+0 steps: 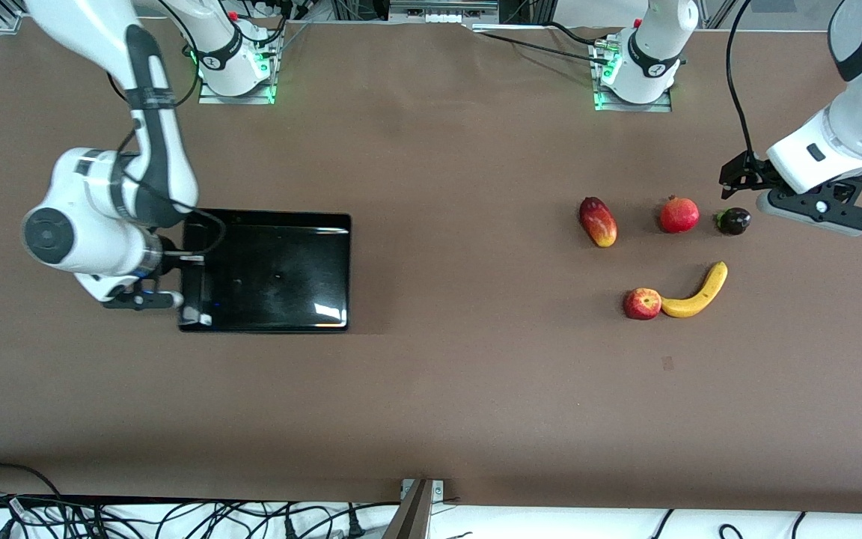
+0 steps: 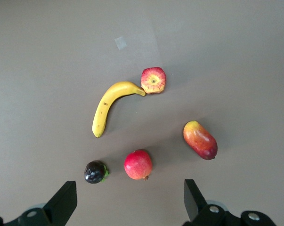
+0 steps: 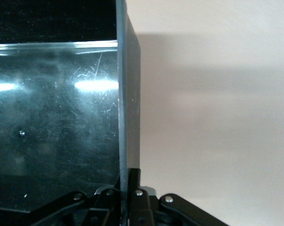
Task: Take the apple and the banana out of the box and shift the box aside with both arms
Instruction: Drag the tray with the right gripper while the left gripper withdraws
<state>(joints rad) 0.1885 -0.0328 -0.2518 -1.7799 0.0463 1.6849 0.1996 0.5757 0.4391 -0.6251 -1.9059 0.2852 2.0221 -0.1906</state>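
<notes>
The apple (image 1: 642,303) and the banana (image 1: 697,292) lie touching each other on the table toward the left arm's end; both show in the left wrist view, apple (image 2: 153,80) and banana (image 2: 109,106). My left gripper (image 1: 820,209) hangs open and empty in the air beside the row of other fruits; its fingers (image 2: 61,203) stand wide apart. The black box (image 1: 274,269) lies toward the right arm's end. My right gripper (image 1: 190,303) is shut on the box's side wall (image 3: 127,94), one finger inside and one outside.
A mango (image 1: 598,221), a pomegranate (image 1: 679,215) and a small dark round fruit (image 1: 732,221) lie in a row farther from the front camera than the apple and banana. A small pale mark (image 1: 667,363) is on the brown table.
</notes>
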